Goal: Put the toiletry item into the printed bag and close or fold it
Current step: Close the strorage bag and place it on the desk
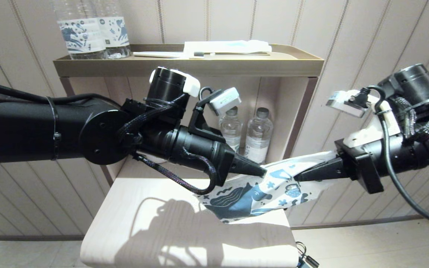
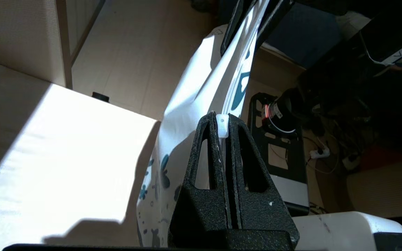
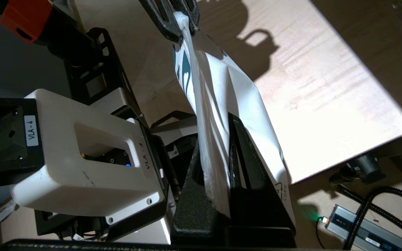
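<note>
The printed bag [image 1: 259,193], white with dark blue motifs, hangs stretched between my two grippers above the low table. My left gripper [image 1: 263,172] is shut on the bag's top edge, and its tips [image 2: 223,120] pinch the small white slider of the closure. Facing it from the right, my right gripper [image 1: 297,178] is shut on the other end of the same edge. In the right wrist view the bag [image 3: 222,97] runs up from between the closed jaws of my right gripper [image 3: 216,129]. The toiletry item is hidden.
The low wooden table [image 1: 143,208] lies under the bag. Two water bottles [image 1: 257,136] stand in the shelf niche behind. The top tray [image 1: 188,65] holds two bottles [image 1: 91,33], a white packet [image 1: 229,46] and a white toothbrush [image 1: 158,54].
</note>
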Controlling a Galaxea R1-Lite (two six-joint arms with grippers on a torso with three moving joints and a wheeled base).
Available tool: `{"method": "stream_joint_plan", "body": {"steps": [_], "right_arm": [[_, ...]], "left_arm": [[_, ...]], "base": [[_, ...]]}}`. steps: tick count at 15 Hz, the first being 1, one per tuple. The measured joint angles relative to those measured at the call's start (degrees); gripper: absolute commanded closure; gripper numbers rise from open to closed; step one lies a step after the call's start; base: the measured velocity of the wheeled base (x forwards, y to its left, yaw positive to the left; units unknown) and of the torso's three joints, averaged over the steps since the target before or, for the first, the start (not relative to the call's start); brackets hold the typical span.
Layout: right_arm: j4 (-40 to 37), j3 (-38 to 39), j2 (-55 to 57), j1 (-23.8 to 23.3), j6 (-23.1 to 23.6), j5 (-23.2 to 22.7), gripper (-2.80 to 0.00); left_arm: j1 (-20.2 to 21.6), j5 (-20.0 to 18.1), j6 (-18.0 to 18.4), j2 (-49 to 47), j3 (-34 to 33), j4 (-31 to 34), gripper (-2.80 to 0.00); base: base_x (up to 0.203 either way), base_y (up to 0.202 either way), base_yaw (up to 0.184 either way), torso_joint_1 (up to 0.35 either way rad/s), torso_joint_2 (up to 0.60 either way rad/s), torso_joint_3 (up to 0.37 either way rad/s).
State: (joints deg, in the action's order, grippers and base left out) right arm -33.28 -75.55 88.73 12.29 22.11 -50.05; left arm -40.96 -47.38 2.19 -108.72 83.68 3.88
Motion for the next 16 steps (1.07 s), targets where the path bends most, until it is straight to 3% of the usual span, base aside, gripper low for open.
{"method": "stream_joint_plan", "body": {"steps": [16], "right_arm": [[-0.1,5.6,-8.2,-12.3,0.5,-4.5,0.00]], "left_arm": [[0.0,0.0,0.1,0.0,-0.2,-0.1,0.00]], "base": [[0.000,0.000,0.000,0.000,0.00,0.000]]}}
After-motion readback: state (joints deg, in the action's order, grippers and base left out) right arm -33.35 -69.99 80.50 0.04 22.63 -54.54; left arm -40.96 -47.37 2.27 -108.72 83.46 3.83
